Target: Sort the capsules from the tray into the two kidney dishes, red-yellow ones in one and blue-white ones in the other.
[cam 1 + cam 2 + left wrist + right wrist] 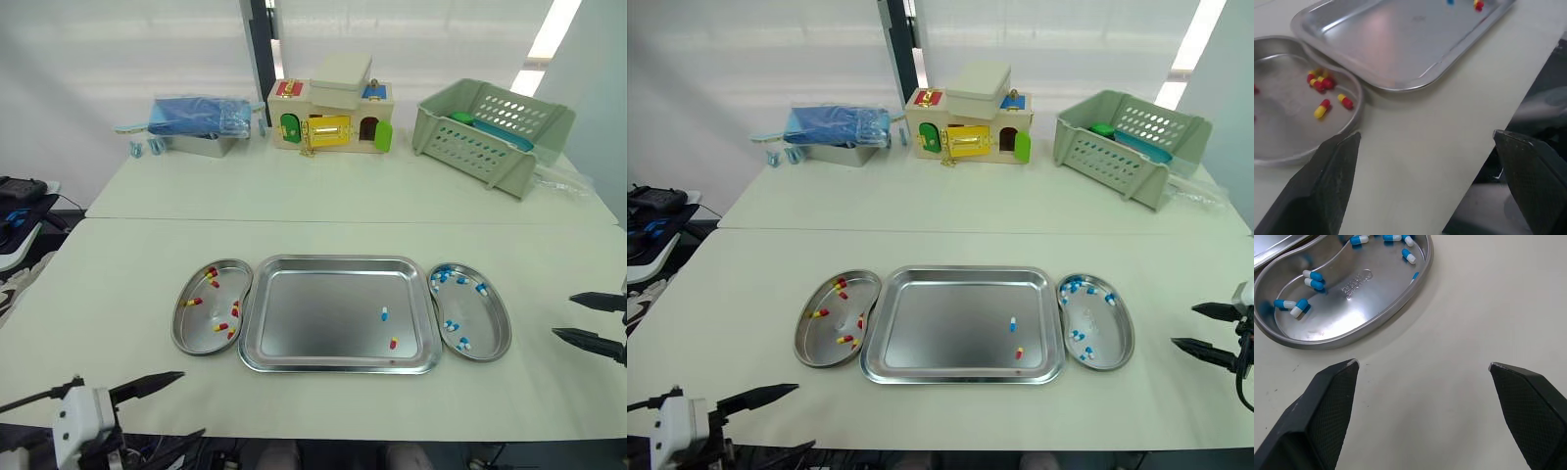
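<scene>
The blue-white capsule (384, 314) and red-yellow capsule (393, 343) lie in the tray (313, 313), just past the right dish (485, 323) from the open, empty right gripper (563, 315). The left gripper (193, 402), also open, is farther off.

We see a shiny rectangular steel tray (313, 323) lying flat on the surface, with one blue-white capsule (384, 314) and one red-yellow capsule (394, 343) near its right edge. Just beside it, the left kidney dish (196, 339) holds red-yellow capsules (194, 302); the right kidney dish (482, 321) holds blue-white capsules (441, 277).
</scene>
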